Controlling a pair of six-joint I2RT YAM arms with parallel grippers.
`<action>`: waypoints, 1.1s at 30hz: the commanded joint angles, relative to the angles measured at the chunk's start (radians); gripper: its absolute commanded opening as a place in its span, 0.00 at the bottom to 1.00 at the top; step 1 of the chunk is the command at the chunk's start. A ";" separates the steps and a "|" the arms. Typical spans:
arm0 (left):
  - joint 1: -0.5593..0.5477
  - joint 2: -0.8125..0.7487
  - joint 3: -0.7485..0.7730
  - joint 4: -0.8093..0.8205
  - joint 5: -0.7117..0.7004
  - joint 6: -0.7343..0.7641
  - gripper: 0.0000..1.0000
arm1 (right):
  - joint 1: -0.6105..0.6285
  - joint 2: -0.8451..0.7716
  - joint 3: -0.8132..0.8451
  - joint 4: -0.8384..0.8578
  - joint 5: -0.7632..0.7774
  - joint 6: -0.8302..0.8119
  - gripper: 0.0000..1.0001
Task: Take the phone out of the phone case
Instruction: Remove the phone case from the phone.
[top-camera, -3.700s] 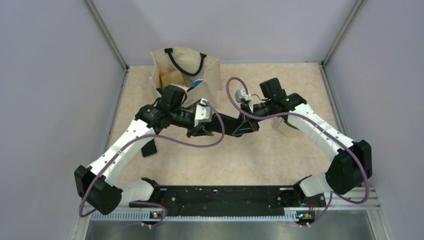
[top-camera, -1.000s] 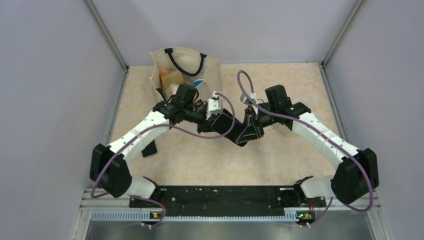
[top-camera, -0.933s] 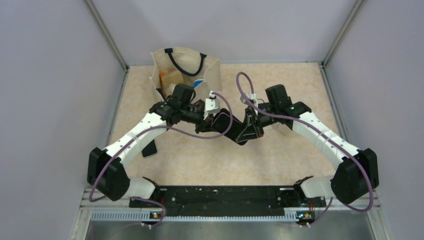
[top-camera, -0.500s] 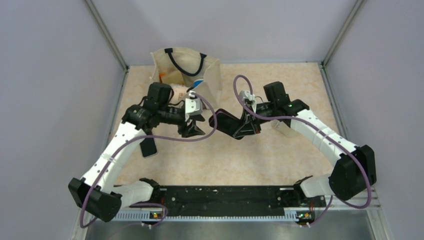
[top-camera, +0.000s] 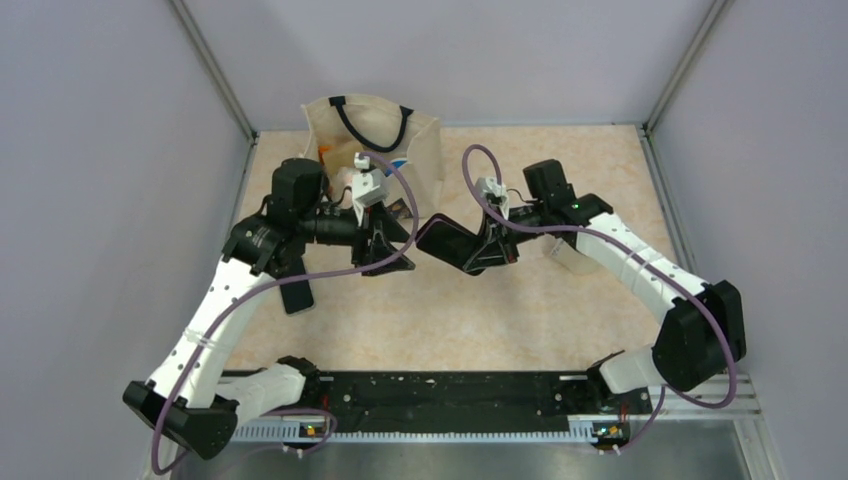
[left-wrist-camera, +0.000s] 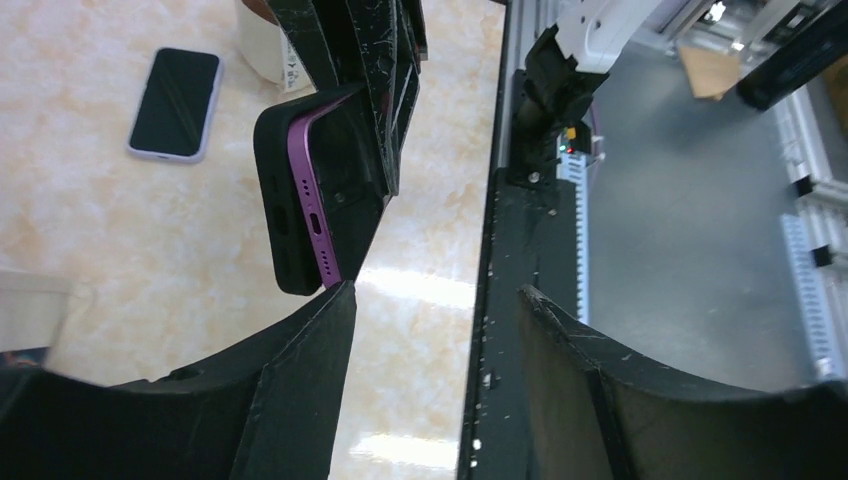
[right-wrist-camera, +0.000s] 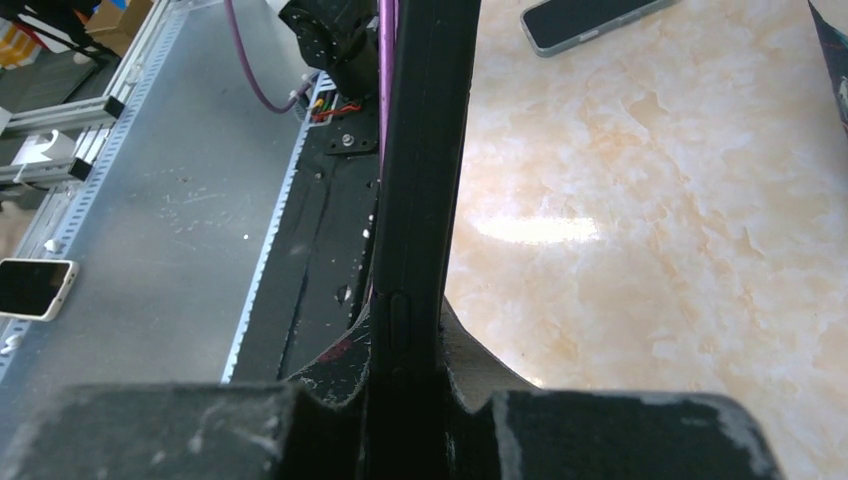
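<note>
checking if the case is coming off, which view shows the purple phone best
Left wrist view: the purple phone shows its port edge, bared beside the black case. Right wrist sees it edge-on, mostly case, one purple sliver. Top view shows only a dark slab in the right tool.

Purple phone (left-wrist-camera: 318, 215) (black case (left-wrist-camera: 275, 205)) before pincer (left-wrist-camera: 435, 300)

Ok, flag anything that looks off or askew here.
The purple phone sits askew in its black case: its bottom edge pokes out at one corner. The right gripper clamps the case; the left gripper stands open, apart. Nothing else stands out.
</note>
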 joint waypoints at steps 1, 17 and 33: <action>0.003 0.018 -0.014 0.139 0.048 -0.243 0.64 | 0.002 0.004 0.060 0.044 -0.099 -0.009 0.00; 0.003 0.016 -0.051 0.196 -0.019 -0.367 0.62 | -0.006 0.031 0.061 0.042 -0.190 0.005 0.00; 0.003 0.031 -0.078 0.220 -0.049 -0.374 0.61 | -0.009 0.028 0.054 0.042 -0.197 -0.002 0.00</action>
